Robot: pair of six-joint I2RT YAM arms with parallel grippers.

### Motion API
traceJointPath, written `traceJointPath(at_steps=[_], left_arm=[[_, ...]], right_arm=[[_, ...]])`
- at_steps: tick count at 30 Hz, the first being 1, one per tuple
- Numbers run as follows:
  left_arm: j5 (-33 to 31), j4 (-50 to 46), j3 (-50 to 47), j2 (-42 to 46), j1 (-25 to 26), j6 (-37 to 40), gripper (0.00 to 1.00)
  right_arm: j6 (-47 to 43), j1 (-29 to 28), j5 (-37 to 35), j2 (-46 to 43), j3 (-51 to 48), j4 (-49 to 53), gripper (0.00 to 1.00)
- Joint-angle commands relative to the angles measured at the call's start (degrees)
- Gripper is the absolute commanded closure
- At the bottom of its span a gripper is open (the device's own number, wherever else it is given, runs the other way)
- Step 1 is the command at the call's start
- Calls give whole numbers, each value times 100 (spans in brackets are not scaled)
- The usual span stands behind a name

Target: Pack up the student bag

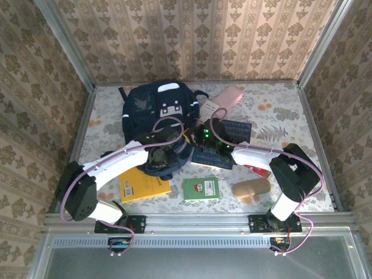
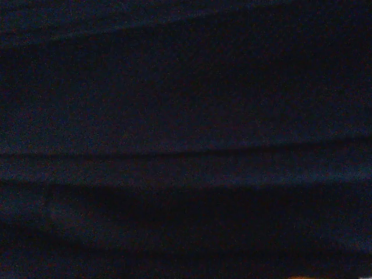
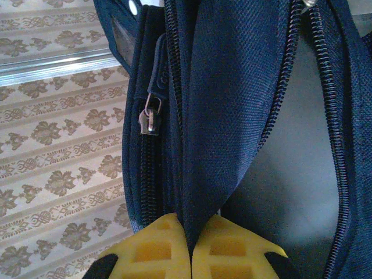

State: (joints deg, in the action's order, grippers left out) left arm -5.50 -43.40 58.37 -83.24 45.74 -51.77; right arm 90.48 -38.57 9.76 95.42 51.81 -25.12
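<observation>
Two grippers work the student bag [image 1: 158, 107], lying left of centre. Right gripper [image 3: 190, 251] is clamped on the opening's fabric flap; hold it high and taut. Left gripper [image 1: 163, 157] seems buried in dark cloth, its spread impossible to tell; ease it slowly.

student bag [image 1: 160, 107]: dark navy, thin white stripes | yellow book [image 1: 145, 189]: front-left of bag | green book [image 1: 201, 189]: front-right of bag | pink case [image 1: 228, 97]: right of bag | tabletop [image 1: 279, 116]: pale floral print
</observation>
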Motion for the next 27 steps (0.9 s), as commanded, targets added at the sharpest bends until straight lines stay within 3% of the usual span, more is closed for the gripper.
traceJointPath(at_steps=[1,5,13,19,27], left_arm=[[-350,205,140,-189,75,279,71],[-501,271,207,-333,127,395,77],[-705,119,297,-175,129,711,100],[-882,-138,223,237,107,1096,100],[-509,-182,-125,715,-250,1307,100]], right_arm=[[231,-70,-211,-147,123,-655,100],[269,-72,-210,-93,101,-730,100],[47,89,-239,-159,-7,-579,100],[-549,382,-64,-287,63,155,100],[-1040,740,605,-16,268,506,100]])
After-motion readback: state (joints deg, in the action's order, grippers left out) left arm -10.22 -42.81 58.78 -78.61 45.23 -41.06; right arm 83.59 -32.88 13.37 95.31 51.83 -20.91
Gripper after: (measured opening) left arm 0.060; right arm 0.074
